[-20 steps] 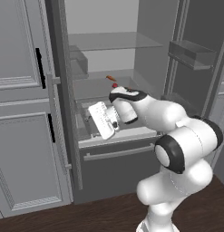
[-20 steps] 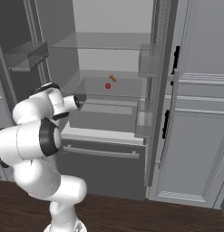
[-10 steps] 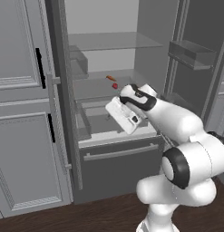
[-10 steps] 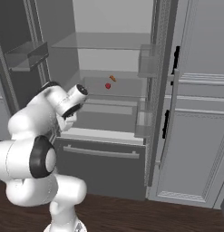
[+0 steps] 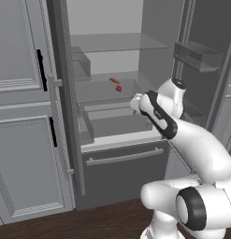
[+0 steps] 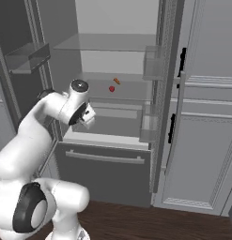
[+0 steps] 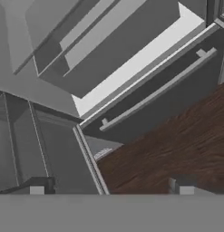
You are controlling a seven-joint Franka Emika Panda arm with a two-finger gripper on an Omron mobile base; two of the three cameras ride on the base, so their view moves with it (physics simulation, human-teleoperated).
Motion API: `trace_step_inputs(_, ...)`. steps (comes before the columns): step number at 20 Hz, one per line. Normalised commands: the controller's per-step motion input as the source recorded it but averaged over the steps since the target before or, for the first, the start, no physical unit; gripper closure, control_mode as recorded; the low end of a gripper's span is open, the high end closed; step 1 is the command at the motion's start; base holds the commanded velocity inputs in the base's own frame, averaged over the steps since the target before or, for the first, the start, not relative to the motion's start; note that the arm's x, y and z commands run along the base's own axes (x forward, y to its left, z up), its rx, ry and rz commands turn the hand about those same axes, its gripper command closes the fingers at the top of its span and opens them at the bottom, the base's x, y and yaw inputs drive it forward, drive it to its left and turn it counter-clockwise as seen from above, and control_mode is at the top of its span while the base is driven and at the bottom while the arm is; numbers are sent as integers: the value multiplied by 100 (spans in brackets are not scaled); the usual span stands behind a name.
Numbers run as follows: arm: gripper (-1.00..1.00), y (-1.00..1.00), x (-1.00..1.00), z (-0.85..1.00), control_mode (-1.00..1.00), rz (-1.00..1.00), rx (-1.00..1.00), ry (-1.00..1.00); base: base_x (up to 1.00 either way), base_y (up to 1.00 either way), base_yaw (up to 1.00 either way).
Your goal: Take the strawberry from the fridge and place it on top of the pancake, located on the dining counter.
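The fridge stands with both doors open. On its middle glass shelf lies the tiny red strawberry. My gripper hangs in front of the open compartment, lower than the strawberry and to its right in the left base view, apart from it. In the hand view the gripper is open and holds nothing, its fingertips wide apart. That view looks down on the bottom drawer's bar handle and the wooden floor. The pancake and the dining counter are out of view.
An elongated orange-red item lies just behind the strawberry. Door bins jut from the open doors on both sides of the arm. An open, empty compartment sits under the shelf. Paneled cabinets flank the fridge.
The hand has swung from the left of the fridge opening towards its middle and turned over. The jaws stayed open. The strawberry has not moved.
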Motion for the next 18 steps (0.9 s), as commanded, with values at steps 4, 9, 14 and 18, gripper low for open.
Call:
trace_step_inputs(4, -100, -45, -39, 90, -100, 34, -41, -24, 0, 0, 0)
trace_step_inputs(9, -100, -4, -42, 18, -100, 33, -40, 19, 0, 0, 0)
trace_step_inputs(14, -100, -2, -86, -1, -100, 4, -30, 50, 0, 0, 0)
trace_step_inputs(18, -100, 0, -94, -14, -100, 0, -13, 21, 0, 0, 0)
